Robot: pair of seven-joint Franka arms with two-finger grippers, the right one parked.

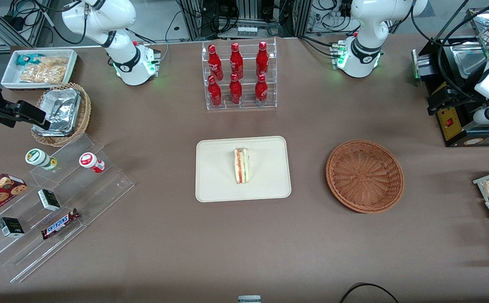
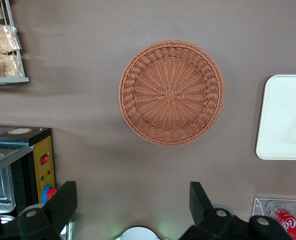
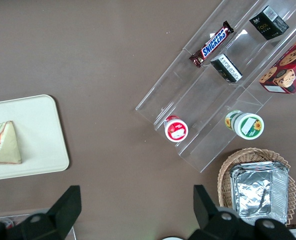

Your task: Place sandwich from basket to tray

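The tray (image 1: 215, 185) is taken as the landmark, and the scene is read from the parked arm's end of the table toward the working arm's end. Toward the parked arm's end, well apart from the tray, a tan wicker basket (image 1: 82, 122) with foil containers (image 1: 61, 110) in it is seen. On the tray itself the sandwich (image 1: 241, 166) is lying, near its middle, with the filling stripe turned upward; it can also be seen there in the right wrist view (image 3: 4, 145). Toward the working arm's end, near the tray but not touching it, the basket (image 1: 365, 175) is found, and nothing is seen inside it (image 2: 170, 92). The placing is judged to be done, so the step in hand is only the retreat: the arm should be kept high and away from the tray, so that the sandwich is not disturbed. The gripper (image 2: 133, 202) is held high above the table, farther from the front camera than the basket, with its jaws spread wide and nothing between them.
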